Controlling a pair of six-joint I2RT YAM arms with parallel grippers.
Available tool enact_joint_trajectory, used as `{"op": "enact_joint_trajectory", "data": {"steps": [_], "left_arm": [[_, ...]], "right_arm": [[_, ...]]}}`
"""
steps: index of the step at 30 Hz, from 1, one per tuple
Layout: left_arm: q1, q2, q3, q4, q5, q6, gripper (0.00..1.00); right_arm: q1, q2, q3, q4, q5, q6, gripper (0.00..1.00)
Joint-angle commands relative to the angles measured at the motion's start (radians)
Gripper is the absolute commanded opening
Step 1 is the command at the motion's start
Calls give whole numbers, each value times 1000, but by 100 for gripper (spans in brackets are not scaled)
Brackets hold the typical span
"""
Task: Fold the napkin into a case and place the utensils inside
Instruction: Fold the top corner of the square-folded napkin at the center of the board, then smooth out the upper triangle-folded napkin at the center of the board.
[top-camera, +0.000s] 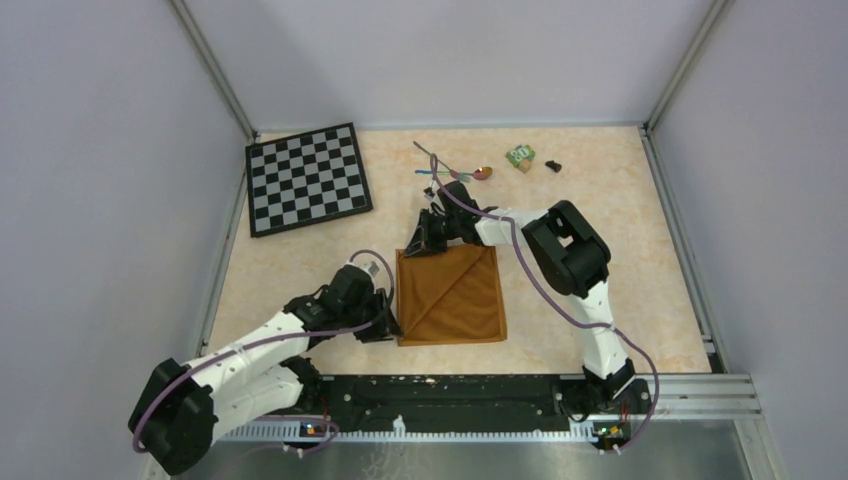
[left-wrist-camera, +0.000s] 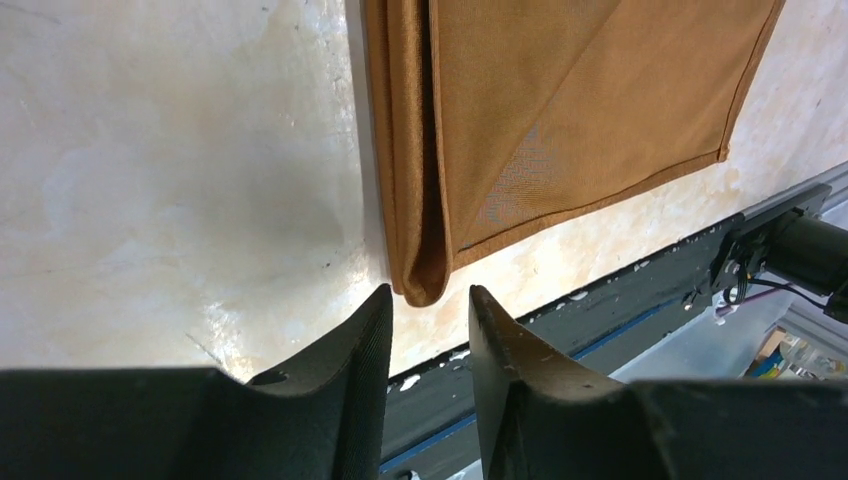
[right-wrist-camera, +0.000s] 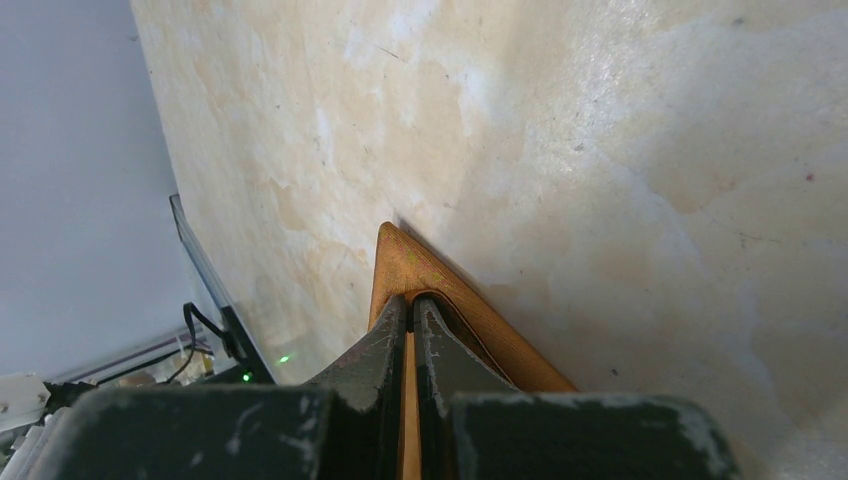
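Note:
The orange-brown napkin lies folded in layers as a rough square with a diagonal crease; no narrow case shape shows. My left gripper is open at the napkin's near left corner. The folded edge sits just beyond the tips, touching neither finger. My right gripper is shut on the napkin's far left corner, with cloth pinched between the fingers. In the top view the right gripper is at that corner and the left gripper is near the front. The utensils lie further back, the spoon's coppery bowl pointing right.
A black-and-white chessboard lies at the back left. A small green block and a small black piece sit at the back, right of the utensils. The black mounting rail runs along the near edge.

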Motion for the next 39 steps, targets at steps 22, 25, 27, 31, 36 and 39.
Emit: {"op": "enact_joint_trajectory", "data": {"steps": [22,25,27,31,36,39], "left_arm": [[-2,198,-20,130,-26,27,11],[-2,191,-28,124,-28,24,11],[-2,184,-26,115,-29,24,11],[-2,158,-18,95,-38,25,11],[-3,160,-16,98,-38,23,11],[-2,172,-22,102,-37,21,11]], "right_arm": [[-16,27,157,-72,-41,-82,23],[-53,-13,262,-195,-40,-175,38],[-96,-67,295,-287,-31,-245,46],[-170,-303,104,-296,-23,-343,57],[-161,-431,-299,40,-261,-157,55],[-80,-434,-412,262,-311,-11,56]]}}
